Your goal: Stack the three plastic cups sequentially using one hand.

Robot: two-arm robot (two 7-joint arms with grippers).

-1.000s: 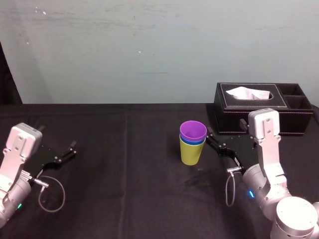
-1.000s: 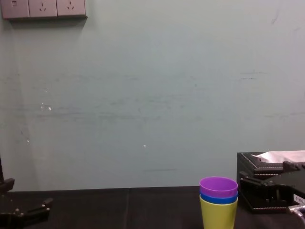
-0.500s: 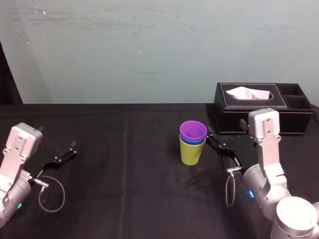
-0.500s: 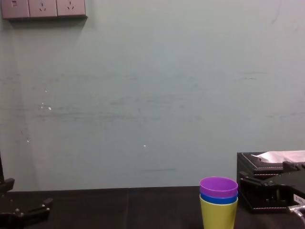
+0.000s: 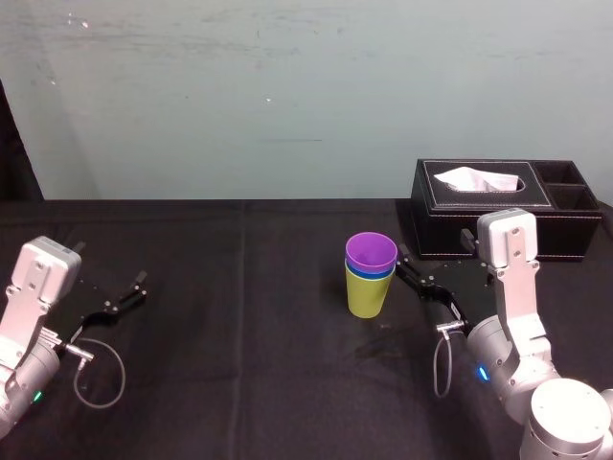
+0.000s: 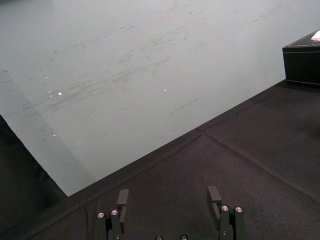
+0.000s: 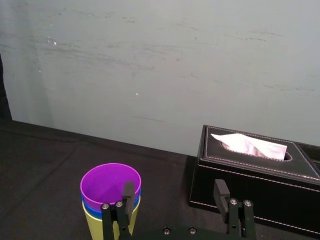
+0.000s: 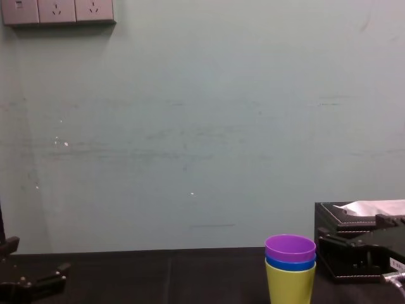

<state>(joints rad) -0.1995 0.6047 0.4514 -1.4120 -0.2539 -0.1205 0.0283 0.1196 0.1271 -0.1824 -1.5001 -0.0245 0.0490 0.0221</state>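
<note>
The three plastic cups stand nested upright on the black table: the yellow-green cup [image 5: 368, 298] at the bottom, the blue cup [image 5: 370, 274] showing as a rim inside it, the purple cup [image 5: 371, 252] on top. The chest view has the same stack, with the purple cup [image 8: 290, 247] uppermost. My right gripper [image 5: 408, 270] sits just right of the stack, apart from it, open and empty. In the right wrist view the purple cup [image 7: 110, 183] lies beyond one finger of the right gripper [image 7: 174, 192]. My left gripper [image 5: 132, 288] rests open far to the left, with nothing in it [image 6: 168, 196].
A black tissue box [image 5: 450, 206] with a white tissue stands at the back right, close behind the right arm. A pale wall runs along the table's far edge. Bare black cloth lies between the stack and the left arm.
</note>
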